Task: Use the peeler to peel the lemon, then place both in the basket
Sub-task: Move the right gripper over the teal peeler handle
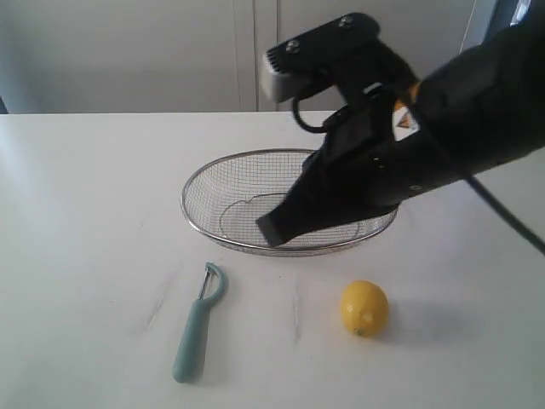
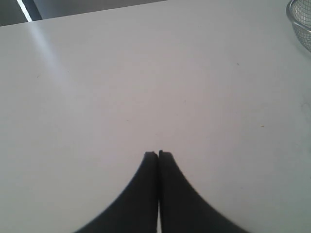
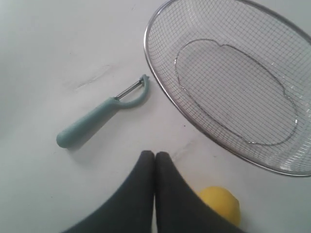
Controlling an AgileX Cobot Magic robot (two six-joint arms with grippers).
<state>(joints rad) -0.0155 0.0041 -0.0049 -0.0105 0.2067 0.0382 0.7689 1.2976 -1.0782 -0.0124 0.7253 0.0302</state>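
A small yellow lemon (image 1: 364, 308) lies on the white table in front of the wire-mesh basket (image 1: 209, 183). The teal-handled peeler (image 1: 197, 325) lies to the lemon's left, blade end toward the basket. My right gripper (image 1: 271, 230) hangs shut and empty above the basket's near rim, its arm reaching in from the right. In the right wrist view the gripper (image 3: 155, 154) has fingers pressed together, with the lemon (image 3: 221, 205) partly hidden behind one finger, the peeler (image 3: 97, 120) beyond, and the empty basket (image 3: 160, 73) alongside. My left gripper (image 2: 158, 154) is shut over bare table.
The white table (image 1: 94, 213) stretches wide to the left of the basket. A pale wall or cabinet front stands behind the table's far edge. In the left wrist view a piece of the basket's rim (image 2: 293, 19) shows at one corner.
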